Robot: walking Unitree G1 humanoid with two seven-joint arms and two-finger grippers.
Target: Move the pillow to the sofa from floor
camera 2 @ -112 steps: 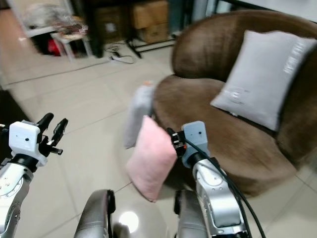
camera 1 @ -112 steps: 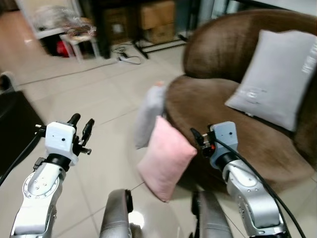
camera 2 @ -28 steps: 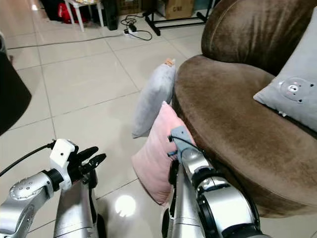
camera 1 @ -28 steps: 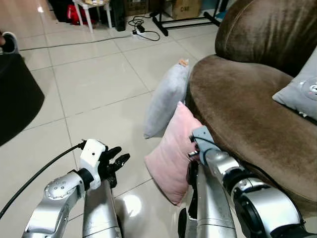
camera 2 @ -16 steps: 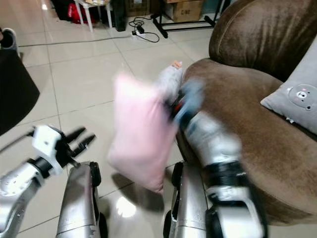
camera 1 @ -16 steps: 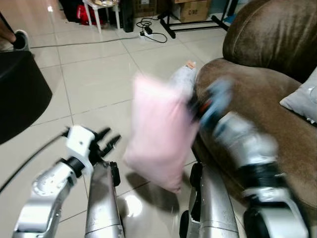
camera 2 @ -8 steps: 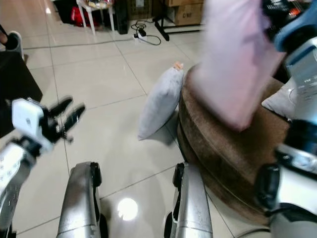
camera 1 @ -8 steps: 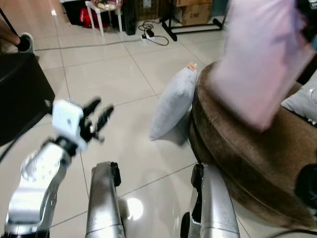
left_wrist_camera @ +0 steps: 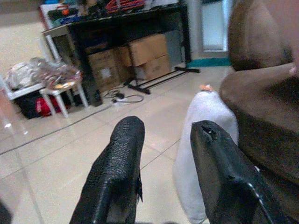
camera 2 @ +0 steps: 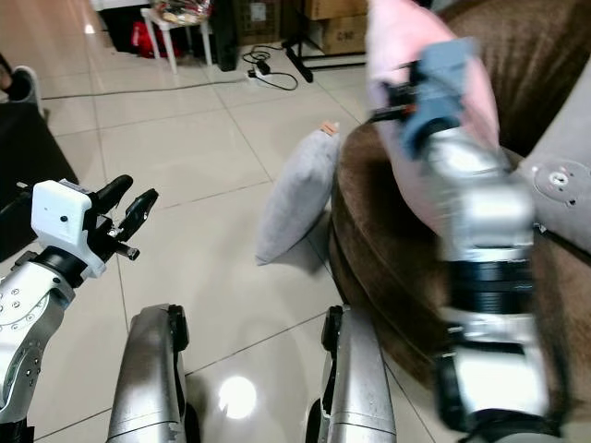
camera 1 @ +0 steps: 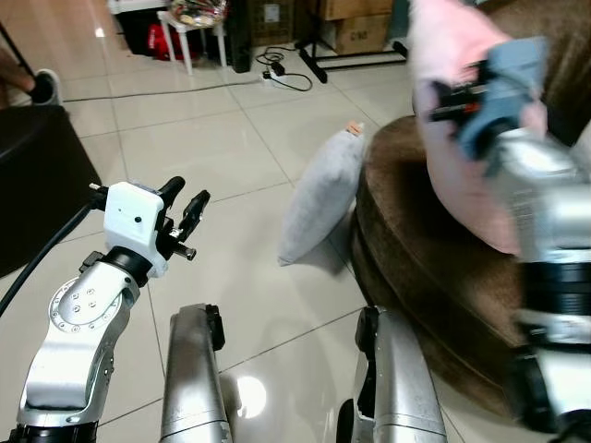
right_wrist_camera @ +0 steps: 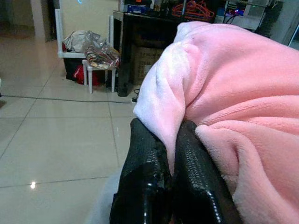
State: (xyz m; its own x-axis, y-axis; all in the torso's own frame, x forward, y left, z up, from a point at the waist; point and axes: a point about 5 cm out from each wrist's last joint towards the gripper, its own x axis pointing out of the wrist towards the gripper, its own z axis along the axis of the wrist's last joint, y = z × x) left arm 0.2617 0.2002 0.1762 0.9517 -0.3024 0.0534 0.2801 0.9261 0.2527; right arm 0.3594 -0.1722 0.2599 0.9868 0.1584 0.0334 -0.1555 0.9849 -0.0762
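Note:
My right gripper is shut on an edge of the pink pillow and holds it up in the air above the seat of the brown sofa. The pillow hangs from the pinched edge, in front of the sofa's backrest. A grey pillow leans upright on the floor against the sofa's front; it is also seen past my left gripper's fingers. My left gripper is open, raised over the tiled floor to the left, holding nothing.
Another grey cushion rests on the sofa at the right edge. A dark object stands on the floor at far left. At the back are a white stool, cardboard boxes, cables and a black rack.
My right arm has swung the pink pillow up from the floor beside the sofa to above the seat. My left arm went down a little. The camera tilted down.

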